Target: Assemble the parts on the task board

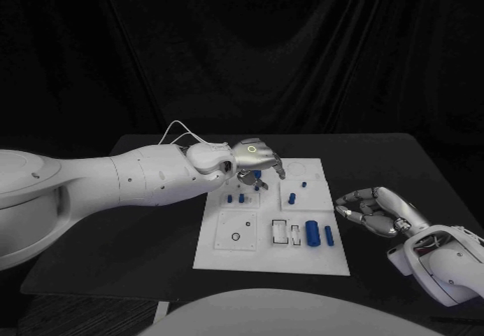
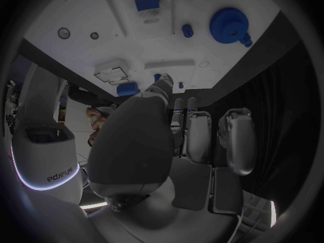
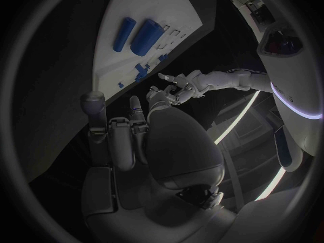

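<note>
The white task board (image 1: 272,248) lies mid-table. My left hand (image 1: 254,159) hangs over its far left part, fingers pointing nearly level across the plate. In the left wrist view the thumb tip (image 2: 164,85) sits at a small blue part (image 2: 157,77); whether it is pinched I cannot tell. Two small blue pegs (image 1: 235,199) stand just below the hand, and other pegs (image 1: 292,198) stand to their right. Two blue cylinders (image 1: 321,234) lie at the near right. A blue gear (image 2: 226,24) and a blue block (image 2: 147,1) are on the board. My right hand (image 1: 375,210) hangs above the table right of the board, fingers curled, holding nothing.
A dark ring (image 1: 236,236) and two white rectangular frames (image 1: 287,234) sit in the board's near part. The black table (image 1: 151,238) stretches on both sides. In the right wrist view the board (image 3: 115,65), the cylinders (image 3: 146,36) and my left hand (image 3: 177,87) appear.
</note>
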